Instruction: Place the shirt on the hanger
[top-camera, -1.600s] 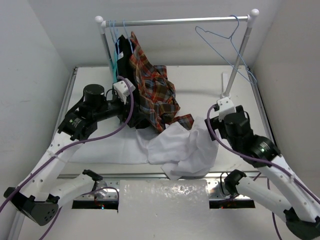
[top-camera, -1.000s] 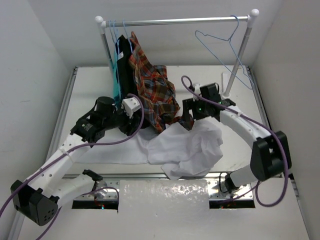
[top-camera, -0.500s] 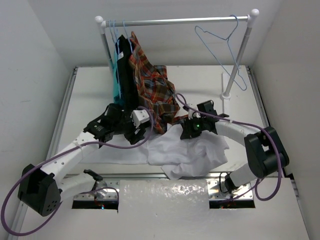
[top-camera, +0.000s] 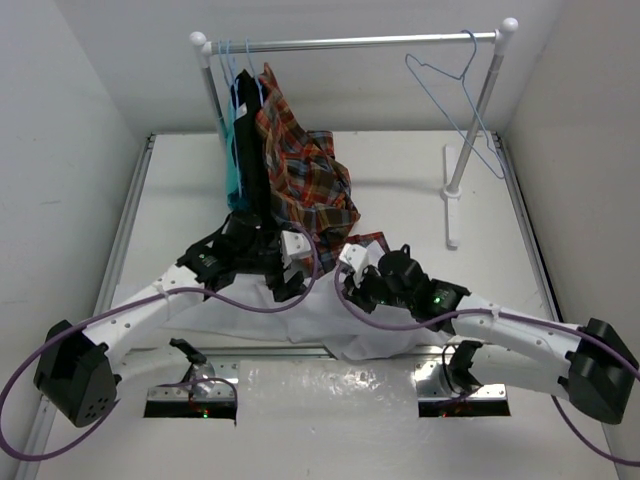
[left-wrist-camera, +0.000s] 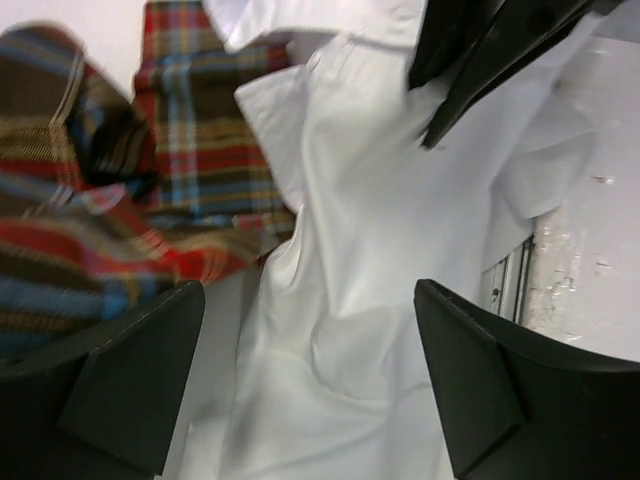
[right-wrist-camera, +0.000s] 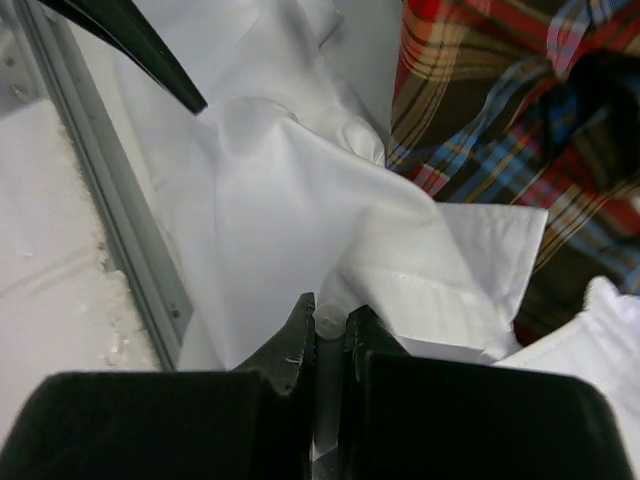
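The right tool (right-wrist-camera: 328, 322) has its jaws drawn narrow, pinching a thin fold of the shirt (right-wrist-camera: 280, 200) at its edge, just beside a flat collar-like flap that lies toward the plaid shirt (right-wrist-camera: 520, 110). The left tool (left-wrist-camera: 310, 390) stands wide, its two dark fingers (left-wrist-camera: 130, 380) well apart and hovering over the white cloth with nothing between them; the wrist view does not show whether they touch it.

Seen from above, both tools meet near the middle of the tabletop (top-camera: 400, 180), the left one on the left and the right one just beside it. The shirt lies rumpled on the tabletop at the near edge, its long axis running left to right beneath both arms. Its far edge touches the hem of the plaid shirt. Which end is the tail I cannot tell.

The hanger (top-camera: 455, 100) hangs bare at the right end of the rail (top-camera: 350, 43), well apart from the shirt. Its hook is over the rail and its triangle slants down toward the right.
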